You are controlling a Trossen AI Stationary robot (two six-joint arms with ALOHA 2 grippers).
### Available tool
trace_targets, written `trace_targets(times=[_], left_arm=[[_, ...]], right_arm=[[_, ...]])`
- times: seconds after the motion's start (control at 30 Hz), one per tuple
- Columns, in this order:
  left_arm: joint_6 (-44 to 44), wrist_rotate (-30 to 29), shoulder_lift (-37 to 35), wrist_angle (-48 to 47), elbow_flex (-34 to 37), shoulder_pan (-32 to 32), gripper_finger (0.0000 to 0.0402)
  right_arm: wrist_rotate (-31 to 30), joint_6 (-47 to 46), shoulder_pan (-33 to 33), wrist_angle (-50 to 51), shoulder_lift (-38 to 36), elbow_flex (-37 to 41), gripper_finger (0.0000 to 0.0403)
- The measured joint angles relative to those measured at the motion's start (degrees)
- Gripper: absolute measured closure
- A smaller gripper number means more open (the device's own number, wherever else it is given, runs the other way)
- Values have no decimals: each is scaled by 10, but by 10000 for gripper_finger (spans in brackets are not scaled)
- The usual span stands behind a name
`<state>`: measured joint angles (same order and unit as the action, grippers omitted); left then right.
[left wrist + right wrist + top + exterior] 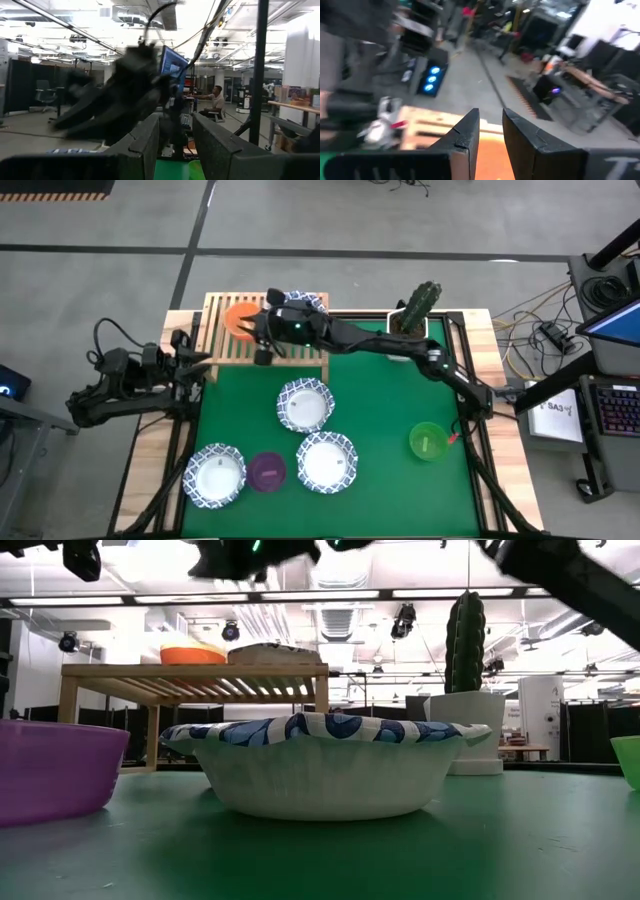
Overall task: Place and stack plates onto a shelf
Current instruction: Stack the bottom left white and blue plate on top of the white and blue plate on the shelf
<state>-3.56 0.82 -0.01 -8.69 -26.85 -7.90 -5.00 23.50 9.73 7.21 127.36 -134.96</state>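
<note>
The wooden shelf [300, 348] stands at the far left of the green mat. On it sit a red dish [238, 318] and a blue-rimmed plate [303, 302], half hidden by my right arm. My right gripper [258, 343] hovers above the shelf beside the red dish [490, 167], open by a narrow gap [491, 114] and holding nothing. Three blue-rimmed plates [305, 405] [327, 462] [215, 475], a purple dish [267, 471] and a green dish [428, 441] rest on the mat. My left gripper [200, 365] waits open at the table's left edge, level with the shelf.
A cactus in a white pot [418, 308] stands at the far edge, right of the shelf and close under my right arm's reach. The shelf's right part [312, 330] is crossed by that arm. Bare mat lies between the nearest plates and the green dish.
</note>
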Motion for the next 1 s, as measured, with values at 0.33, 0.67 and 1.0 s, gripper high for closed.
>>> trace_targets(times=[0.33, 0.67, 1.0], left_arm=[[-39, -32, 35, -14, 0, 0, 299], [-122, 1, 171, 24, 0, 0, 299], [-213, 94, 272, -6, -52, 4, 303]], right_arm=[[36, -35, -54, 373, -134, 16, 375], [40, -107, -119, 436, -286, 228, 394], [37, -214, -126, 433, -435, 454, 394]])
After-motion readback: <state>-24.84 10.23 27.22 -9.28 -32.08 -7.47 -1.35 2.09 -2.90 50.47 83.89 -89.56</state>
